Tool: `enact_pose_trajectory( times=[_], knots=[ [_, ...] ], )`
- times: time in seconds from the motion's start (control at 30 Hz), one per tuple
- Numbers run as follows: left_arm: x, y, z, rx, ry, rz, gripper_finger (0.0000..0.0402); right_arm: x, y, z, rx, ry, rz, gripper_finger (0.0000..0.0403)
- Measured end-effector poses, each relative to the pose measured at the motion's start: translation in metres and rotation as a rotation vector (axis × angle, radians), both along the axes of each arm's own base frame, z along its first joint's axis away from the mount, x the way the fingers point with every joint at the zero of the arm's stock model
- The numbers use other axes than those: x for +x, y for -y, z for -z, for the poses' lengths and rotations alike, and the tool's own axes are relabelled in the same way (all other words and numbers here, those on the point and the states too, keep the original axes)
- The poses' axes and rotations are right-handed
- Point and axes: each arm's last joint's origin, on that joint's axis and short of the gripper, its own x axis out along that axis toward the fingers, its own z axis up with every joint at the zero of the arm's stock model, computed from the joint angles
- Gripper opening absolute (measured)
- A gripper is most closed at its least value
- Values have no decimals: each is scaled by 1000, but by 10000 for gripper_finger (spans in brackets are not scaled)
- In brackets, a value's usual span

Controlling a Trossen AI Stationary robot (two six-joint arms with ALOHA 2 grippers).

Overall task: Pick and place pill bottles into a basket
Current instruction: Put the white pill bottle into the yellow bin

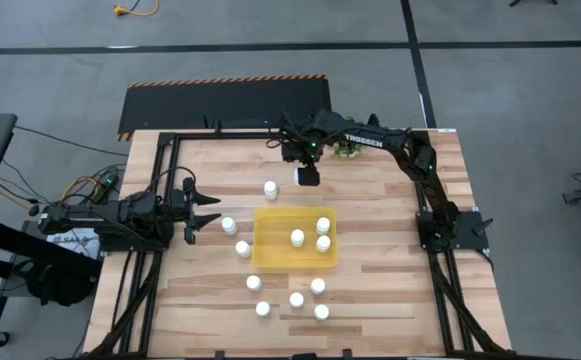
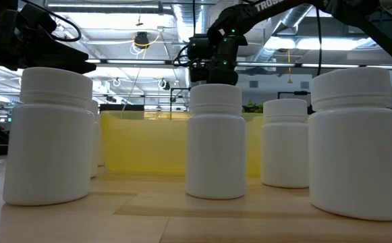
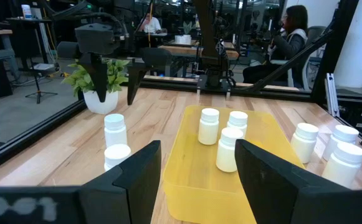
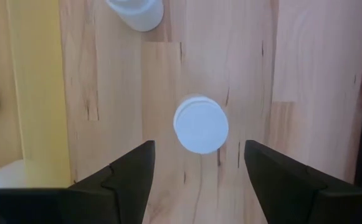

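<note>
The yellow tray (image 1: 270,240) lies mid-table with three white pill bottles (image 1: 297,237) standing in it. Several more bottles stand on the wood around it (image 1: 296,299). My right gripper (image 1: 308,176) hangs open over the far part of the table, fingers pointing down. It is above one upright bottle (image 4: 200,124), which shows between and below the fingers without touching them. The left wrist view shows the same gripper (image 3: 115,93) clear above that bottle (image 3: 114,127). My left gripper (image 1: 206,213) is open and empty, level, left of the tray, pointing at it (image 3: 230,186).
A small green potted plant (image 1: 345,150) stands at the far edge beside my right arm. Another bottle (image 1: 270,187) stands just left of the one under my right gripper. Two bottles (image 1: 228,225) stand close to my left gripper. People sit in the room beyond (image 3: 293,31).
</note>
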Motion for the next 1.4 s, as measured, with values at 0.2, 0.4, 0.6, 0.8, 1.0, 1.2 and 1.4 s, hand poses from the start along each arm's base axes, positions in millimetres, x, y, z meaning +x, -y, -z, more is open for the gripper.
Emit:
enact_pose_trajectory(
  times=[0.2, 0.4, 0.6, 0.8, 1.0, 1.2, 1.4],
  knots=[
    [0, 0, 0, 0, -1, 0, 194, 5, -7, 0, -11, 17, -22, 240],
    [0, 0, 0, 0, -1, 2, 194, 7, -9, -1, -39, 20, -27, 240],
    [0, 0, 0, 0, -1, 2, 194, 10, -4, 21, -15, -36, -21, 240],
    [0, 0, 0, -5, -1, 13, 194, 15, -3, 35, -39, -69, -28, 240],
    [0, 1, 1, -10, -1, 26, 194, 16, 0, 40, -34, -70, -32, 240],
    [0, 1, 1, -10, -1, 26, 194, 15, 4, 42, -33, -73, -30, 237],
    [0, 1, 1, -10, -1, 27, 194, 15, 3, 42, -32, -71, -32, 208]
  ],
)
